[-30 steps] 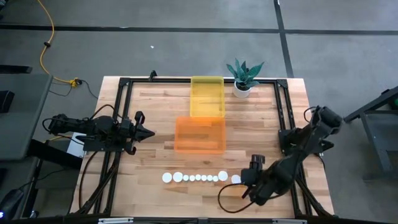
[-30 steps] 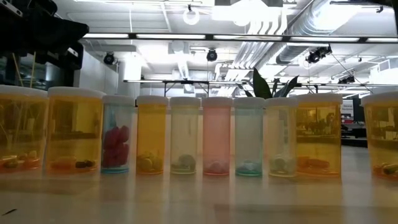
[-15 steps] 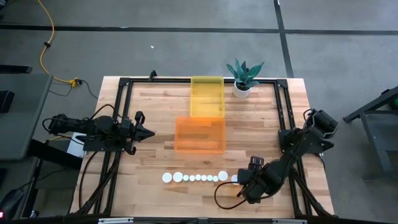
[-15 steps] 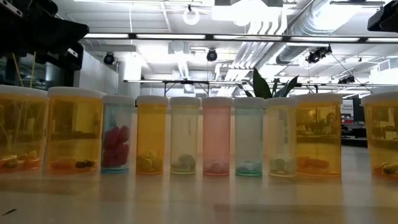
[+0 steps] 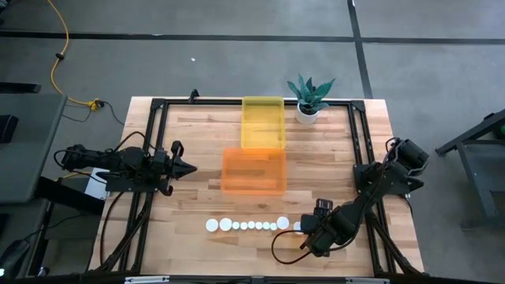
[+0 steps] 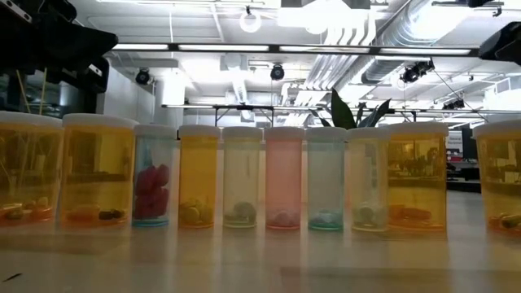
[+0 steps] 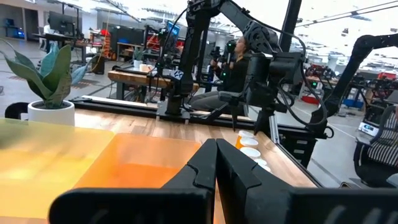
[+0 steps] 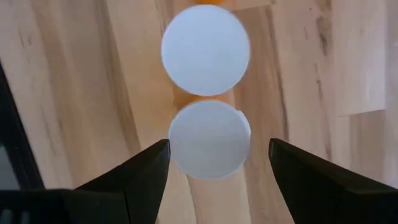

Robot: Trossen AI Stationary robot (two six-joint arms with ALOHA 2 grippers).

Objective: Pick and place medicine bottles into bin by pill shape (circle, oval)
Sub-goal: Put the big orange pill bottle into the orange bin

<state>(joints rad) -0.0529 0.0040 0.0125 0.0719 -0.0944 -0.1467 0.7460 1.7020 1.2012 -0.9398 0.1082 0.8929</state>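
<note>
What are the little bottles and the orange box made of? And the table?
The medicine bottles look like clear tinted plastic, since the pills show through; their caps look matte white plastic. The orange bin seems see-through plastic too. The table looks like wood, with visible planks and grain.

Bottles packed tight; open table around

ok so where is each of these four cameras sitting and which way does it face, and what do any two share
High: overhead, straight down on the table; both arms.
Low: at tabletop height, facing the bottle row; dark arm parts at the top corners.
Left wrist: past the shut left gripper over the orange bin.
Right wrist: down between the open right gripper onto two white caps.
High and left wrist share the plant.
</note>
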